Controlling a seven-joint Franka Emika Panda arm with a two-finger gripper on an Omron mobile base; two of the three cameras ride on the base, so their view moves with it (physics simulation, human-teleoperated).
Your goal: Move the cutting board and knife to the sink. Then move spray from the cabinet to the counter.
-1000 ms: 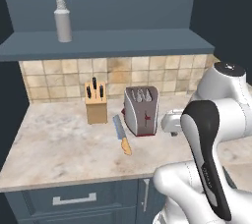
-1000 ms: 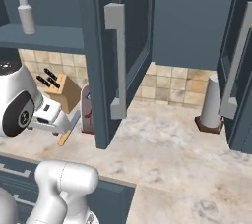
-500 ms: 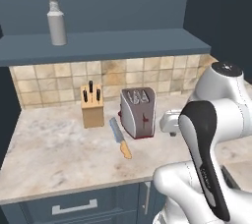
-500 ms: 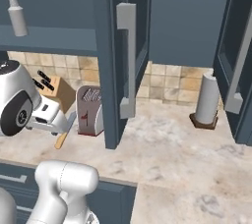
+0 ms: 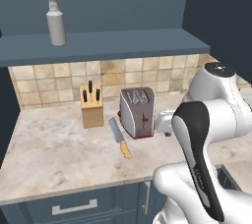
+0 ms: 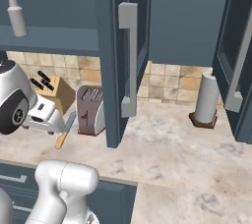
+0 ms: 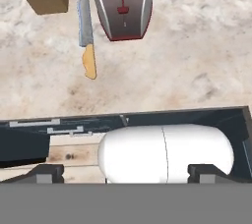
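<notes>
Knife: you find the knife (image 5: 120, 138) lying flat on the counter (image 5: 54, 154), centre of the left base view, and in the upper left of the hand view (image 7: 87, 37).
Long axis: in the hand view it runs nearly straight up the frame, grey blade toward the top, orange-tan handle toward the bottom, so the handle end points at you.
Neighbours: the toaster (image 5: 137, 112) stands just beside it on the right of the frame; the knife block (image 5: 91, 105) stands just beside the blade tip, upper left.
Direction from the claw: the gripper (image 7: 125, 173) sits at the bottom centre of the hand view, so the knife lies ahead and to the left, well apart, with bare stone between.
Claw state: its two dark tips stand wide apart at the bottom corners, holding nothing.
Judgement: you likely need to reach forward and left and close across the handle.
Spray: the spray (image 5: 55, 15) stands upright on the cabinet (image 5: 113, 46) ledge, upper left, untouched.
</notes>
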